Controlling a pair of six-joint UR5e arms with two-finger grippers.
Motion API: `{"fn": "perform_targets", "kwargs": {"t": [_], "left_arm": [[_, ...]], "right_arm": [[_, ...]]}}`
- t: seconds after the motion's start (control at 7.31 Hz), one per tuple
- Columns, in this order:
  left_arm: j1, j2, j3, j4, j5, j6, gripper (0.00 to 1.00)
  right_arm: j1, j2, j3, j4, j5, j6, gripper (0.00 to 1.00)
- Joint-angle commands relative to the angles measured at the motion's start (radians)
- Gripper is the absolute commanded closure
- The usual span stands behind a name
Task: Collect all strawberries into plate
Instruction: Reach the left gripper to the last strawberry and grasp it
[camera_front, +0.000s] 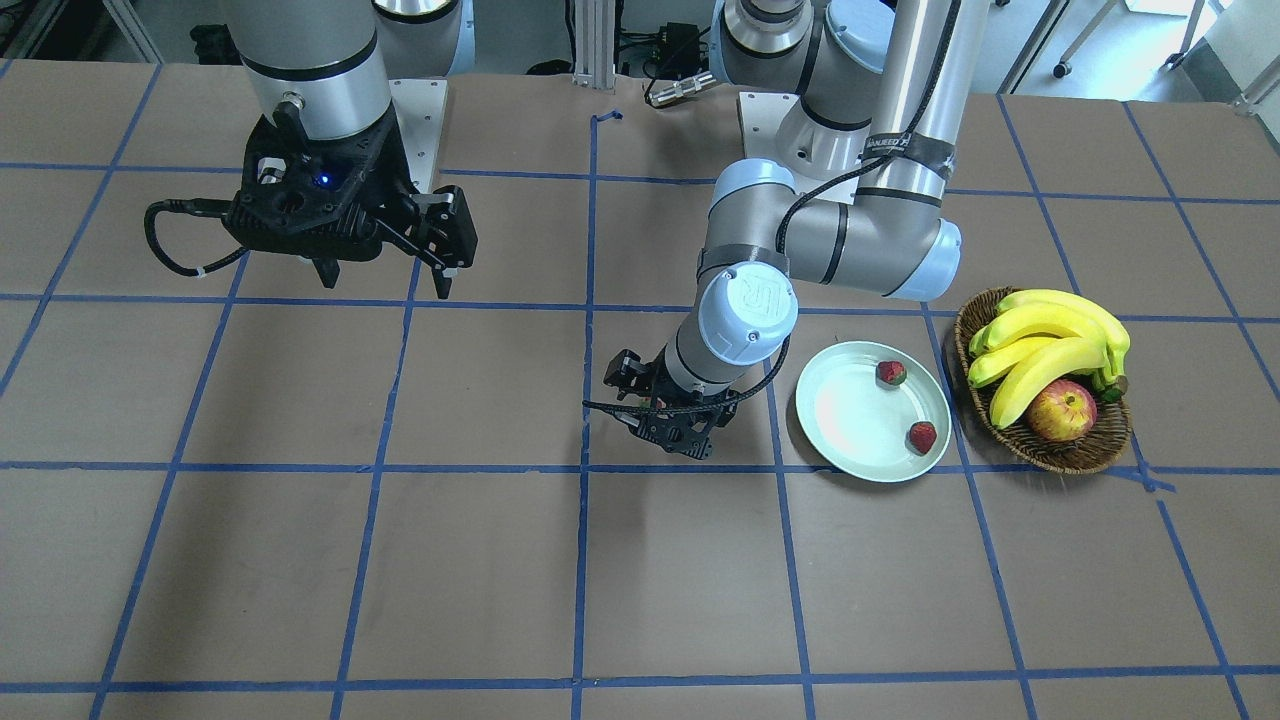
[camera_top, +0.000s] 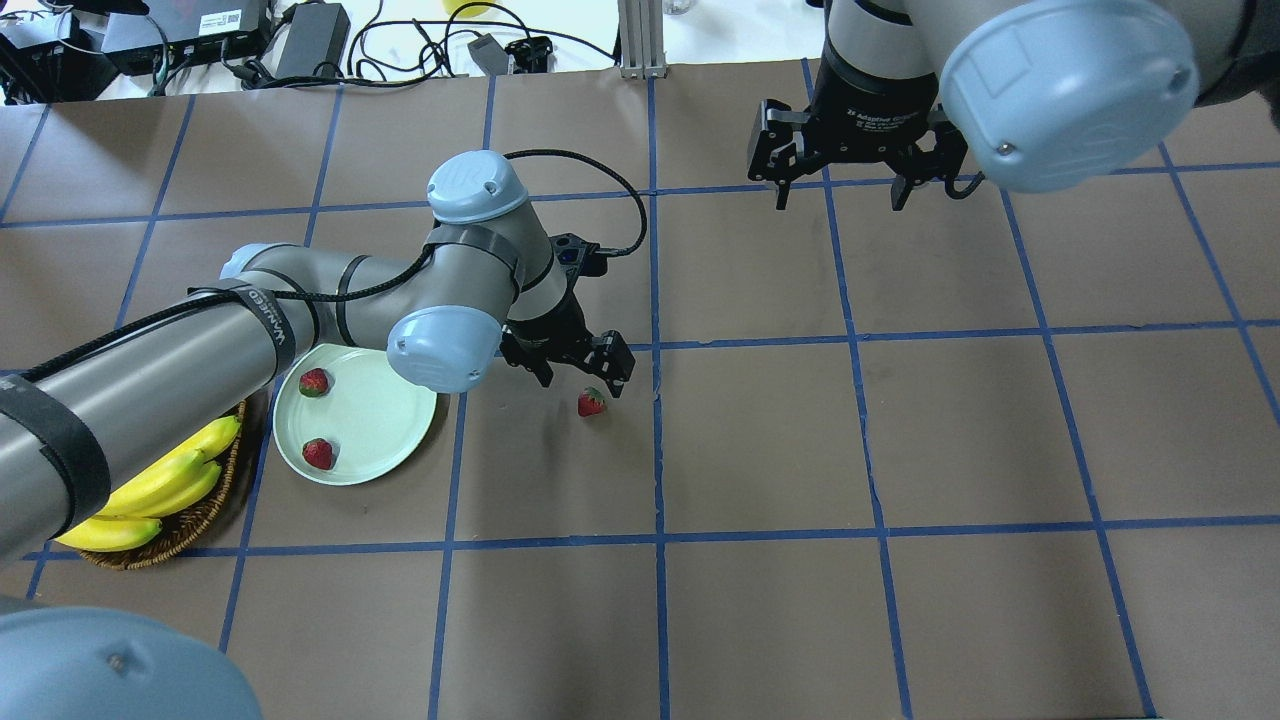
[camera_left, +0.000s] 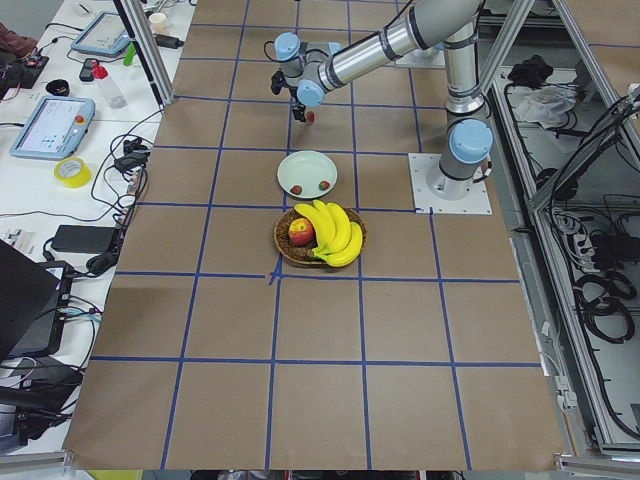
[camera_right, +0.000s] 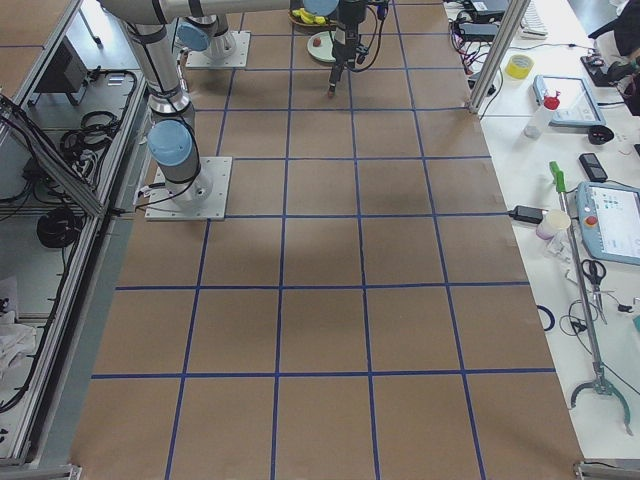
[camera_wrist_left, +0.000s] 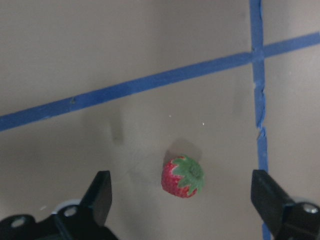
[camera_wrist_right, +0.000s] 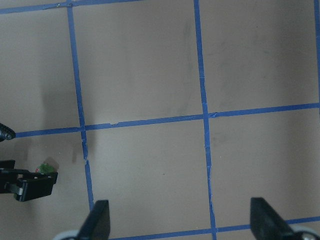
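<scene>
Left pincer (camera_top: 580, 378) hangs spread wide over the last loose strawberry (camera_wrist_left: 183, 176), lying on the surface at the plate's (camera_top: 385, 425) three o'clock in the overhead view. It's lined up, I'd judge, to drop and close on it. Two strawberries (camera_top: 314, 382) already sit in the plate, at ten and seven o'clock, while the right pincer (camera_top: 844, 200) hovers with fingers parted, well apart, out of the way.

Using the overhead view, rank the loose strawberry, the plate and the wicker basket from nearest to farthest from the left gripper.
Measured from the left gripper in the overhead view:
1. loose strawberry: on the table right at the gripper's open fingers.
2. plate: off to the view's left, beside the arm's elbow.
3. wicker basket: farthest, beyond the plate at the view's left edge.
</scene>
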Motion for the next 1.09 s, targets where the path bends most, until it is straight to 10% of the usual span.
{"fn": "perform_targets", "kwargs": {"t": [0.0,0.14,0.55,0.96], "left_arm": [[-0.013,-0.004,-0.010,0.001,0.001,0.010,0.20],[-0.014,-0.006,-0.009,0.001,0.002,0.013,0.38],[-0.014,-0.038,-0.009,0.042,0.002,0.012,0.41],[-0.014,-0.044,-0.004,0.073,-0.004,0.003,1.00]], "right_arm": [[-0.002,0.000,0.002,-0.002,0.000,0.005,0.00],[-0.002,0.000,0.000,-0.002,0.002,0.005,0.00],[0.003,0.000,0.002,-0.002,0.002,0.005,0.00],[0.003,0.000,0.002,-0.002,0.002,0.005,0.00]]}}
